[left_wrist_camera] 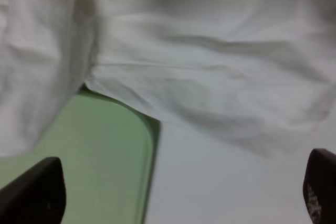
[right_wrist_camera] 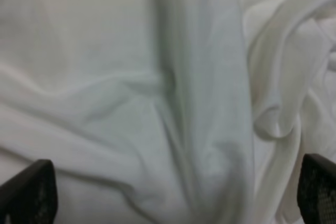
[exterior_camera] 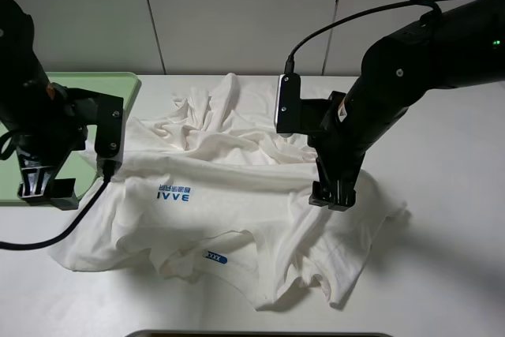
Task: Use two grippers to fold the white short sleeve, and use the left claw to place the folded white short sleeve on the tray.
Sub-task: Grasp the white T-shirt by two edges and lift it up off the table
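Two black arms bend down over the white table (exterior_camera: 450, 211), the right gripper (exterior_camera: 332, 196) hanging jaws-spread above the T-shirt (exterior_camera: 237, 171). The left gripper (exterior_camera: 47, 185), jaws also spread, hangs where the shirt's edge overlaps the green tray (exterior_camera: 118, 81). The crumpled shirt lies mid-table, collar toward the near edge, with bare tabletop to its right.

The middle of the table (exterior_camera: 450, 274) is covered by the crumpled white short sleeve (exterior_camera: 237, 187). Bare surface is left at lower left and right. The tray (exterior_camera: 102, 83) at upper left is largely blocked by the left arm (exterior_camera: 39, 132).
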Controlling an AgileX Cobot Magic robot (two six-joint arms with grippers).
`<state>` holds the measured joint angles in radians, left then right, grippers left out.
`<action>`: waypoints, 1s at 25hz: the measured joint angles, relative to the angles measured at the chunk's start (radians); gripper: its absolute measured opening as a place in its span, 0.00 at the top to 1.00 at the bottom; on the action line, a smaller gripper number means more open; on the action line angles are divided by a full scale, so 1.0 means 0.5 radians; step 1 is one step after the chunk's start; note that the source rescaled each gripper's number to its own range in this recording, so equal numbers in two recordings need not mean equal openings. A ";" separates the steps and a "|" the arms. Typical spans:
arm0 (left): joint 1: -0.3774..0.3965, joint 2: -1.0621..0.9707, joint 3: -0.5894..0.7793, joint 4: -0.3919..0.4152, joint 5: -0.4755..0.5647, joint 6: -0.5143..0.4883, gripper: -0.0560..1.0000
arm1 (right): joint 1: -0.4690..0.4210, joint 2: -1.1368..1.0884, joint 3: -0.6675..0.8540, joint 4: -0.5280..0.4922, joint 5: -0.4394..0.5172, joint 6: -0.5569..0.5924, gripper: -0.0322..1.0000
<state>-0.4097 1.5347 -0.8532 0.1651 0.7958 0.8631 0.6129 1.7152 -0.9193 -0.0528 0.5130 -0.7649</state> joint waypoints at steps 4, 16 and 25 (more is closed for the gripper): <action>0.000 0.122 -0.050 0.074 -0.098 0.017 0.11 | 0.000 0.006 0.032 -0.029 -0.046 0.000 0.00; 0.000 0.396 -0.230 0.098 -0.202 0.047 0.11 | -0.028 0.008 0.151 -0.229 -0.269 -0.006 0.00; 0.069 0.423 -0.232 0.112 -0.253 0.092 0.11 | -0.229 0.136 0.151 -0.243 -0.311 -0.006 0.00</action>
<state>-0.3750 1.7463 -0.9694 0.2209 0.6691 0.9093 0.4983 1.7834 -0.8440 -0.1743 0.3574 -0.7679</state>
